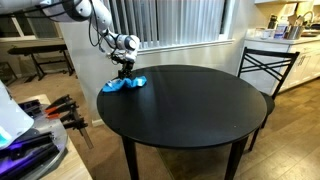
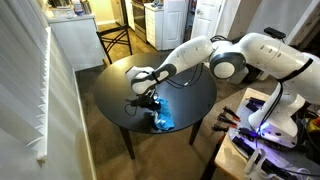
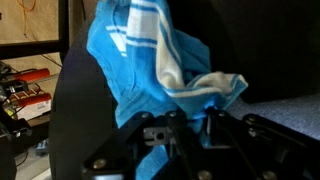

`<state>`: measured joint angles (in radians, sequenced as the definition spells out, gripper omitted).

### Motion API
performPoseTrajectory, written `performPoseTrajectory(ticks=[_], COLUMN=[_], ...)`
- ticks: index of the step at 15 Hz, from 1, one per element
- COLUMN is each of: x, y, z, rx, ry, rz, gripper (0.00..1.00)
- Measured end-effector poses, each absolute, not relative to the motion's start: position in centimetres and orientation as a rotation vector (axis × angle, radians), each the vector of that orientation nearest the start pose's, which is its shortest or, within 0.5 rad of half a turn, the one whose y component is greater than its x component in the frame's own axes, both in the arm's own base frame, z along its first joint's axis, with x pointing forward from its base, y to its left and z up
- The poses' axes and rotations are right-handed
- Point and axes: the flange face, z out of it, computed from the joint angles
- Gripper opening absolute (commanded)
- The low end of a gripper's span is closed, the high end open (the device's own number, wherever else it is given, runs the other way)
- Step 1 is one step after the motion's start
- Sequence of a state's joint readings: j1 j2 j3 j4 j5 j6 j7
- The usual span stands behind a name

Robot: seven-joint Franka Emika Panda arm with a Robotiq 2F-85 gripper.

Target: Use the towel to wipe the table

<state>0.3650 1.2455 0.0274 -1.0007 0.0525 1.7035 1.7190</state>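
Observation:
A blue towel with white stripes (image 1: pixel 124 85) lies bunched at the edge of the round black table (image 1: pixel 190 100). It also shows in an exterior view (image 2: pixel 163 117) and fills the wrist view (image 3: pixel 150 70). My gripper (image 1: pixel 125 72) stands right over the towel, fingers down, and is shut on a fold of it (image 3: pixel 175 115). In an exterior view the gripper (image 2: pixel 152 103) sits near the table's near edge with the towel under it.
A black metal chair (image 1: pixel 265 65) stands behind the table. A cluttered bench with tools (image 1: pixel 45 115) is beside the table. Kitchen cabinets (image 2: pixel 165 20) lie beyond the table. The window wall (image 2: pixel 40 100) runs alongside.

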Motion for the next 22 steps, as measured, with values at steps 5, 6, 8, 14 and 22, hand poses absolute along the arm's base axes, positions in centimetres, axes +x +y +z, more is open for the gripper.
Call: performPoseTrajectory(ticks=[5,6,8,14,22], x=[64.5,64.5,64.9,69.5,73.1], y=[26.6,26.6,26.6,25.9,22.8], z=[4.4,4.5,4.5,5.6,6.3], rx=[-2.741,-2.741,-2.741,-2.693,-2.594], ry=[2.214,2.214,2.213,2.181,2.166], rz=[0.609,0.607,0.581,0.308,0.066], gripper=[0.06,0.06,0.05,0.05,0.05])
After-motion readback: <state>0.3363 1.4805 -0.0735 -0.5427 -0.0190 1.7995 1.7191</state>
